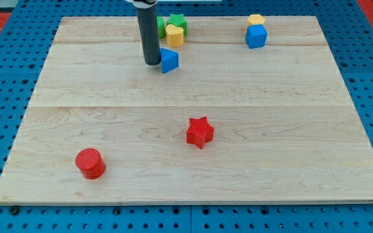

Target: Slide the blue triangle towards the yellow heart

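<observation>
No gripper here, just rod, holding nothing. My tip (152, 63) sat touching left side of blue triangle (169, 60), yellow heart (175, 35) just above. Looked mid-push; next shove probably needed upward angle, from under triangle.

The blue triangle (169, 59) is a small solid blue wedge-shaped block lying flat on the wooden board (193, 155), in the board's upper part and left of its centre line. One pointed edge faces the view's bottom.

The yellow heart (175, 35) is a small yellow block, also flat on the board. It sits directly toward the view's top from the blue triangle, near it but not touching; a strip of bare wood separates the two. Its shape is hard to make out clearly at this size.
</observation>
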